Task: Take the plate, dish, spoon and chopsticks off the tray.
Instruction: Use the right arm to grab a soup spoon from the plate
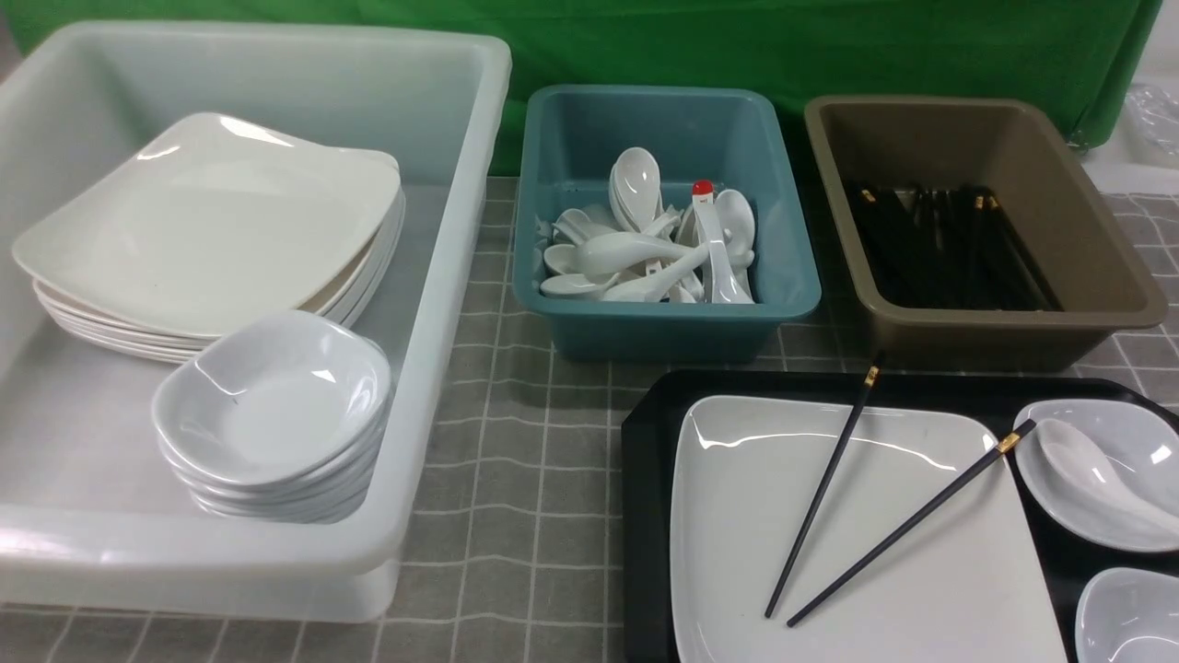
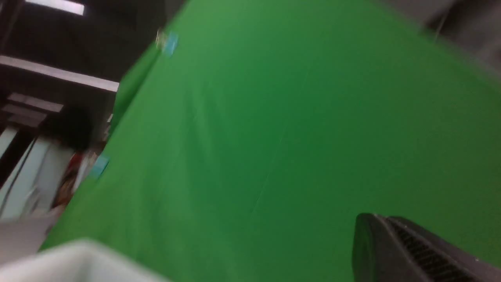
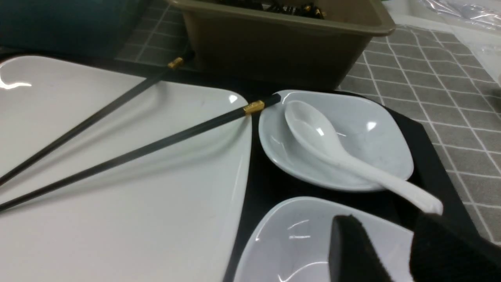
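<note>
Tray (image 1: 645, 516) sits on the checked surface (image 1: 516, 460) at the robot's right, just in front of the brown tub (image 1: 976, 313). Plate (image 1: 967, 589) lies on the tray with the chopsticks (image 1: 826, 479) spread in a V across it, gold-banded ends toward the tubs. One of those ends reaches the rim of the dish (image 1: 1142, 442). Spoon (image 1: 1082, 470) lies in that dish, its handle over the near rim. A second dish (image 1: 1128, 612) sits just beside it. Neither arm shows in the front view. Right claw (image 3: 385, 223) hangs low over the second dish, jaws moderately parted with nothing between them. One fingertip is just beside the spoon's handle end; contact cannot be told. Left claw (image 2: 375, 235) points up at the green backdrop (image 2: 274, 117), closed, gripping nothing.
</note>
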You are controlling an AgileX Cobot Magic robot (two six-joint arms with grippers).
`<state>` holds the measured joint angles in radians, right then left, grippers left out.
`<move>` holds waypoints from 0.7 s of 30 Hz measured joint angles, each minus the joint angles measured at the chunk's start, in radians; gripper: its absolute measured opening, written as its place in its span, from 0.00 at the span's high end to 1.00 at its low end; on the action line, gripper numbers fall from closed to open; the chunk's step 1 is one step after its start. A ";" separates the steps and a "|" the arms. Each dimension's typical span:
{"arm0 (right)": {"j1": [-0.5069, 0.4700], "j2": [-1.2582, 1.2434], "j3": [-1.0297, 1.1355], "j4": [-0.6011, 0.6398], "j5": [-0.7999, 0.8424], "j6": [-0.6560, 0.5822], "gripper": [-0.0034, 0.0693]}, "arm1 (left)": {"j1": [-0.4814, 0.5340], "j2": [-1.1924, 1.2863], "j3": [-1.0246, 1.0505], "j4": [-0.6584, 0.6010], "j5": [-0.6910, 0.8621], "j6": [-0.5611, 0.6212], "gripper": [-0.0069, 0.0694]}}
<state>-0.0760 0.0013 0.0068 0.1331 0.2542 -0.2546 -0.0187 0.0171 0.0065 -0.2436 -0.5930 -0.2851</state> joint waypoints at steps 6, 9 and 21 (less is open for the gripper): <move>0.000 0.000 0.000 0.000 -0.078 0.000 0.58 | 0.000 0.039 -0.201 0.031 0.141 -0.119 0.88; 0.000 0.000 0.000 0.000 -0.082 0.002 0.58 | 0.000 0.104 -0.345 0.082 0.334 -0.133 0.88; 0.000 0.000 0.000 0.178 -0.401 0.700 0.58 | 0.000 0.714 -0.822 -0.055 1.376 0.332 0.88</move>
<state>-0.0760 0.0013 0.0068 0.3106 -0.1465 0.4451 -0.0187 0.7316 -0.8152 -0.2982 0.7827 0.0465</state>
